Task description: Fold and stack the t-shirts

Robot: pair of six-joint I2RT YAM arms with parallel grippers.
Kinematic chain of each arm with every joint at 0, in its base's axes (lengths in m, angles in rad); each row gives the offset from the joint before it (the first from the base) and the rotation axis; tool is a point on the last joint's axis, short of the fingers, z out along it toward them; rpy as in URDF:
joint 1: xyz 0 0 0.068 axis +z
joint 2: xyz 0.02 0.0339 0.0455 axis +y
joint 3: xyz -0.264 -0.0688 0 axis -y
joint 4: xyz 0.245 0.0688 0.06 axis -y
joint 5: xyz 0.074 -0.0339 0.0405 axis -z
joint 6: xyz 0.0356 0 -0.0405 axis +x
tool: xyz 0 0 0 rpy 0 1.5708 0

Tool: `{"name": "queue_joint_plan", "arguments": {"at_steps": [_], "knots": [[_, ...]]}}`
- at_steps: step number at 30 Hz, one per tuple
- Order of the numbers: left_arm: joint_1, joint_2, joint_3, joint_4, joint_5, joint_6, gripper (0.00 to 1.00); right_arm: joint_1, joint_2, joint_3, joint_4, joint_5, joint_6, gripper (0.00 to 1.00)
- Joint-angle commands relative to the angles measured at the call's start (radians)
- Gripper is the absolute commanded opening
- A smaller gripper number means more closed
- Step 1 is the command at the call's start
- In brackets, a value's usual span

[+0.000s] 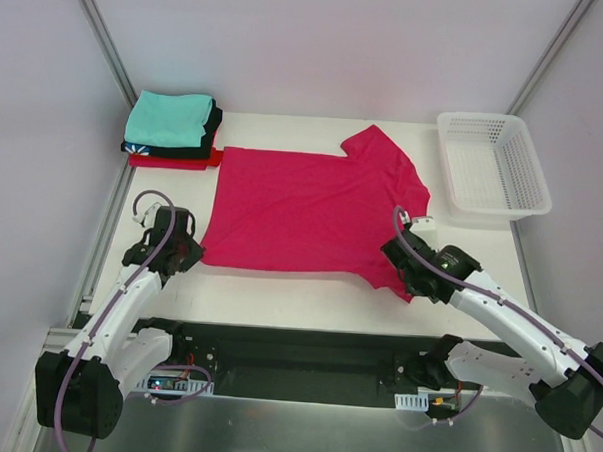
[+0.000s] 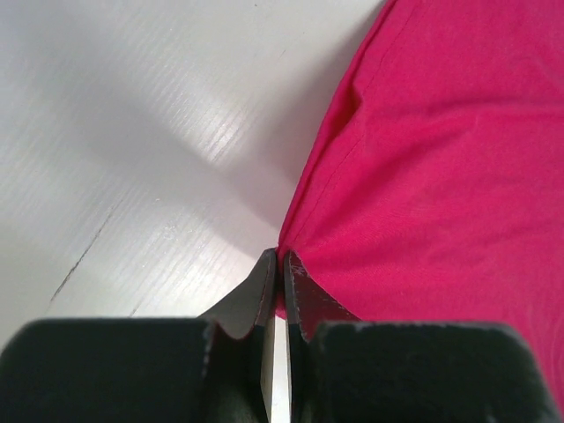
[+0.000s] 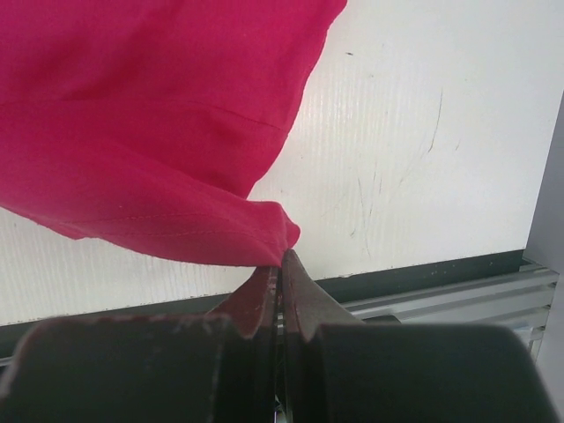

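I have the crimson-pink soft cloth short-sleeved t-shirt (image 1: 302, 211) spread flat on the white table (image 1: 278, 295), near the stack of folded tees (image 1: 171, 130) at far left. My left gripper (image 2: 278, 264) is clenched on its near-left hem corner. My right gripper (image 3: 282, 263) is clamped tight, seemingly on the near sleeve's edge.

Left of the crimson t-shirt (image 1: 303, 201), you see only edges of the black t-shirt (image 1: 212, 132) and red t-shirt (image 1: 174, 162) beneath the teal t-shirt (image 1: 168, 118).
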Motion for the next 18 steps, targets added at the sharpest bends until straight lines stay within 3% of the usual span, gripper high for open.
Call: {"name": "queue_joint_plan", "arguments": {"at_steps": [1, 18], "knots": [[0.014, -0.002, 0.057, -0.033, 0.002, 0.027, 0.00, -0.034, -0.010, 0.065, 0.004, -0.002, -0.048, 0.01], [0.014, 0.011, 0.152, -0.074, 0.017, 0.045, 0.00, -0.091, 0.107, 0.206, 0.027, -0.027, -0.145, 0.01]]}}
